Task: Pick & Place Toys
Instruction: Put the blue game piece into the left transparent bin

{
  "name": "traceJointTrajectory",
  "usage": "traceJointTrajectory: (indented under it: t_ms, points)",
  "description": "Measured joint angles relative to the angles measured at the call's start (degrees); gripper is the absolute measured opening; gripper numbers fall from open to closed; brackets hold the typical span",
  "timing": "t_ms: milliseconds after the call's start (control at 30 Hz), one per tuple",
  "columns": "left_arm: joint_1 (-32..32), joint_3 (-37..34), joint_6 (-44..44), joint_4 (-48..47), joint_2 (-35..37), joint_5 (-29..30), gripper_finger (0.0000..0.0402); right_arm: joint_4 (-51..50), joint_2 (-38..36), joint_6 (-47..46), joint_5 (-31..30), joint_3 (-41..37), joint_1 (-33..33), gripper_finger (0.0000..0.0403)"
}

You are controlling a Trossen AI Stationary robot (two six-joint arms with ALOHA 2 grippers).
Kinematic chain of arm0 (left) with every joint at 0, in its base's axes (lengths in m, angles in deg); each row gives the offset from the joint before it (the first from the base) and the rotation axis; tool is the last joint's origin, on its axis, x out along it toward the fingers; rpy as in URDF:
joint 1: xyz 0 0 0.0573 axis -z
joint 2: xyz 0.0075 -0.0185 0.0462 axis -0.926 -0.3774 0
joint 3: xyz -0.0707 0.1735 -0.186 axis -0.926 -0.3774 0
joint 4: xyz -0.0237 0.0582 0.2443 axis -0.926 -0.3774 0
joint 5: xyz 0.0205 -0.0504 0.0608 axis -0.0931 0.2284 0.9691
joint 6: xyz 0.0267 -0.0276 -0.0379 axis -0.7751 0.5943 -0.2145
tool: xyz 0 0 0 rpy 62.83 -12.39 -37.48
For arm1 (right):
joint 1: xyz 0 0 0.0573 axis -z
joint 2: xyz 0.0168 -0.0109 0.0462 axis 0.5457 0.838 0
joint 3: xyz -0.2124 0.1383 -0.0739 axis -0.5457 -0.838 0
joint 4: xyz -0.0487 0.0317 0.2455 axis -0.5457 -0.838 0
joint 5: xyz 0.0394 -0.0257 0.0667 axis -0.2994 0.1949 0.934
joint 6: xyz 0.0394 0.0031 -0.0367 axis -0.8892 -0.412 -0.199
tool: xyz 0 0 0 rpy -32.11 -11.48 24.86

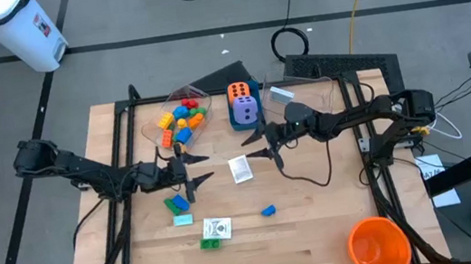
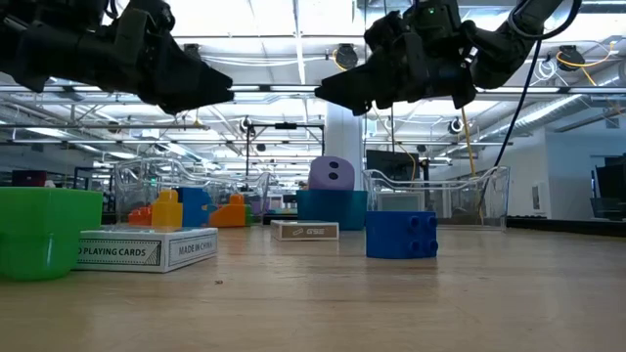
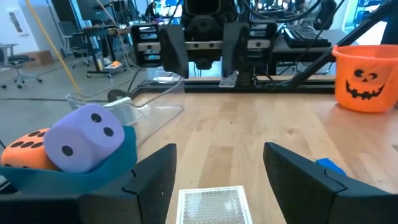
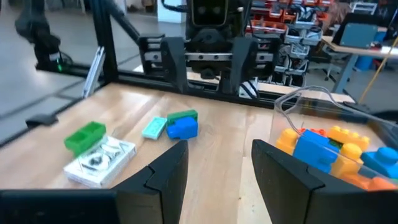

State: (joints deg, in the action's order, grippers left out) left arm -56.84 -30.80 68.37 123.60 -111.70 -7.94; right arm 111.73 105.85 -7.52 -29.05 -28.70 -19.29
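Observation:
My left gripper (image 1: 207, 167) and my right gripper (image 1: 248, 148) face each other over the middle of the table, both open and empty, and both above the table in the low view. A small white picture card (image 1: 240, 169) lies flat between them; in the left wrist view the card (image 3: 211, 204) lies below my open left fingers (image 3: 217, 155). A blue brick (image 1: 269, 210) lies nearer the front. A blue brick with a green one (image 1: 176, 204), a teal card (image 1: 182, 219), a green brick (image 1: 211, 243) and a card box (image 1: 216, 228) lie at front left.
A clear tub (image 1: 181, 119) of coloured bricks stands at the back. Beside it, a blue box (image 1: 246, 120) holds an orange die (image 1: 238, 90) and a purple die (image 1: 245, 108). Another clear tub (image 1: 282, 97) stands to its right. A big orange cup (image 1: 378, 245) stands at the front right corner.

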Motion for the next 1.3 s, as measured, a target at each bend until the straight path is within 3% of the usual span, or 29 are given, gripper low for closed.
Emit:
traceJointTrajectory:
  t_ms: [200,500,567,733,900,1033,1300]
  points:
    - [-0.2,0.0,0.9,-0.7,0.0,-0.5,0.0244,-0.5,0.0,2.5,0.0,0.0,-0.6,0.0166]
    - [-0.1,0.0,5.2,-3.7,0.0,-0.6,0.0243,0.0,0.0,-10.0,-2.0,0.0,-8.6,0.0164]
    - [-0.1,0.0,6.5,-5.2,0.0,-0.7,0.0244,-0.8,0.0,-9.8,-5.3,0.0,-12.3,0.0164]
    - [0.0,0.0,14.5,-10.4,0.0,-0.8,0.0244,-8.9,0.0,-5.0,-20.0,0.0,-21.7,0.0164]
    - [0.3,0.0,25.0,-11.9,-0.4,-1.2,0.0244,-13.8,0.0,-8.2,-29.6,0.0,-28.8,0.0164]
    - [2.0,0.0,25.0,-7.3,-1.9,-4.7,0.0244,-16.8,0.0,-10.2,-32.4,0.0,-33.5,0.0164]
    - [8.1,0.2,14.5,8.0,-8.1,-6.6,0.0243,-19.2,3.4,-13.7,-34.5,0.0,-37.7,0.0164]
